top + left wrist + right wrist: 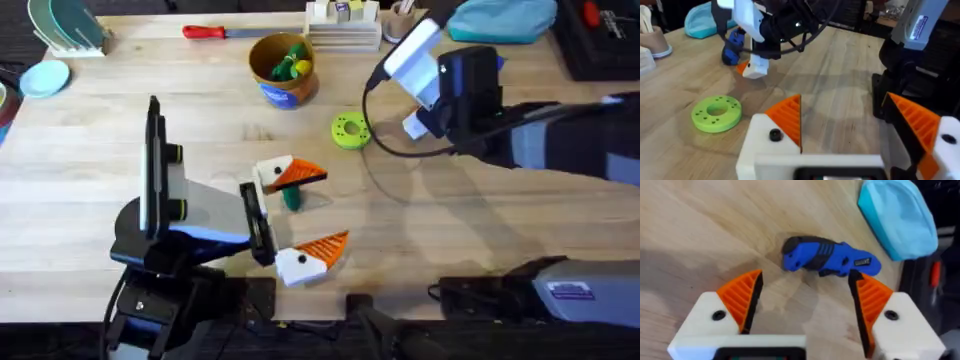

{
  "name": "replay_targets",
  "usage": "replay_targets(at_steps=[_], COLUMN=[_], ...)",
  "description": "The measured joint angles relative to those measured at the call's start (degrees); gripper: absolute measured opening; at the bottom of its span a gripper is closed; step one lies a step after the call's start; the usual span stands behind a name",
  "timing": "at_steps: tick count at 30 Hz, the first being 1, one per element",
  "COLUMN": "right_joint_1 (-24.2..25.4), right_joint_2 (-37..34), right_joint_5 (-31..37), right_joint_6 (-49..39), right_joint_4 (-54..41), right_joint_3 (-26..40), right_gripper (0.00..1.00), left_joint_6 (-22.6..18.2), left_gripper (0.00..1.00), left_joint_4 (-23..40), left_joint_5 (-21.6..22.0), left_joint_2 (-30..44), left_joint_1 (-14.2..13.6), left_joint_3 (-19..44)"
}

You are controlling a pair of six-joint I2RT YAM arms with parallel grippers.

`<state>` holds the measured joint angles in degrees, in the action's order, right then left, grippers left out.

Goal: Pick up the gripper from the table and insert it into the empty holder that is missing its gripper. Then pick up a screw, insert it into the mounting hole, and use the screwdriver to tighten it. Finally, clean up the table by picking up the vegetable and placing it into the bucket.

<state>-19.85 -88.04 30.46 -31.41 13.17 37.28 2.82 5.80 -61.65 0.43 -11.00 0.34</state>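
overhead shows your left gripper (300, 220) low over the middle of the wooden table (480, 250), its two white fingers with orange ribbed pads spread wide, one finger toward the far side and one toward the near edge. between them, just under the far finger, lies the dark green vegetable (291, 199); you can see only its end poking out, and whether the pad touches it you cannot tell. in the left wrist view the same fingers (787, 117) stand well apart with bare table between them.

your right gripper (418, 122) is reaching toward the far right of the table. in the right wrist view its orange pads (742, 297) are spread open, and the blue screwdriver (827, 258) lies on its side on the wood just beyond the fingertips, not pinched, its black part toward one end. a light blue pouch (902, 217) lies near it, apart.

the tan-yellow bucket (284, 70) with the blue band stands at the far middle of the table, well apart from the vegetable, with yellow and green toy pieces (292, 64) inside. a flat green disc (350, 130) with holes lies between the bucket and the right gripper. a red-handled screwdriver (215, 32) lies along the far edge, left of the bucket.
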Motion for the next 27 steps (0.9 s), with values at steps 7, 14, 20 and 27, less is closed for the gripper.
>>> replay_targets(at_steps=[7, 14, 20, 27], right_joint_1=[-0.1, -0.1, -0.1, -0.1], right_joint_2=[9.6, 14.3, 15.1, 15.1], right_joint_5=[-1.8, -9.0, -11.2, -12.1], right_joint_6=[17.4, 22.3, 23.6, 25.7], right_joint_4=[-7.3, -9.4, -9.4, -9.4], right_joint_3=[0.0, 0.0, 0.0, 0.0], right_gripper=[0.991, 0.99, 0.991, 0.991], left_joint_6=[13.8, 19.6, 20.2, 20.2], left_gripper=[0.995, 0.994, 0.994, 0.995], left_joint_4=[7.5, 38.2, 51.4, 52.8], left_joint_5=[5.2, 20.1, 33.0, 39.1], left_joint_2=[0.0, 0.0, 0.0, 10.2], left_joint_1=[0.0, 0.0, 0.0, 0.0], left_joint_3=[3.4, 14.2, 25.0, 26.9])
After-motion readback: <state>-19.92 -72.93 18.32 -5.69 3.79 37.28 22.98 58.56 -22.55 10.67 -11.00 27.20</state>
